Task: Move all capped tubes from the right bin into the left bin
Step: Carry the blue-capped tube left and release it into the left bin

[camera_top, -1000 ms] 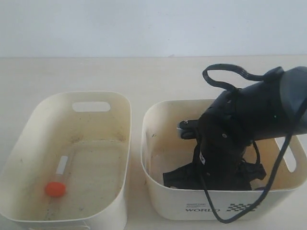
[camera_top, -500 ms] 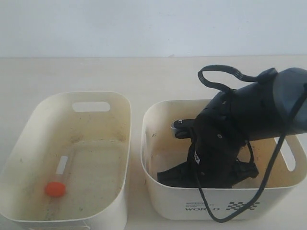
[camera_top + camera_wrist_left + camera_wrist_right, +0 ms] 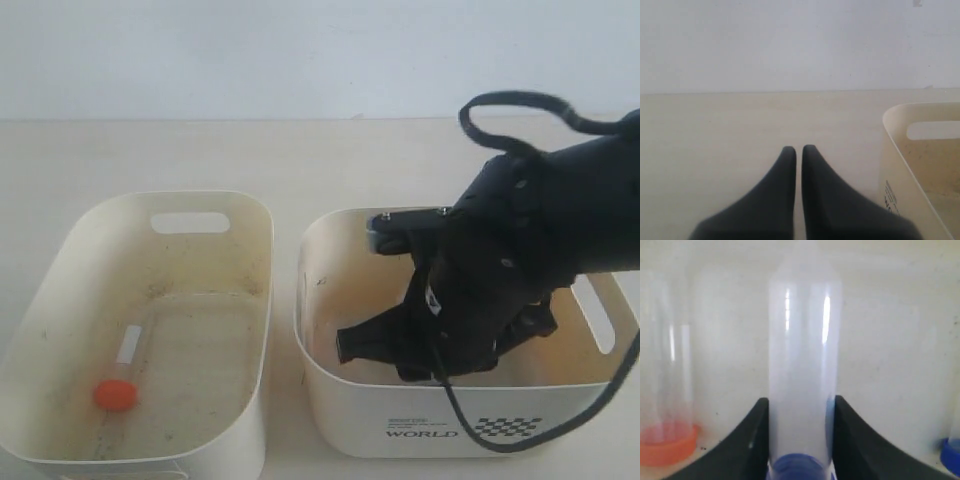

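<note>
Blue-capped tube (image 3: 802, 340) squarely inside the right claw (image 3: 800, 405); claw tight on it.

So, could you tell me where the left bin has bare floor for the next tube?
Bare floor in the left bin lies between the orange-capped tube and the handle cutout, and toward the right bin. That bin is crowded: the right gripper holds a blue-capped tube there.
</note>
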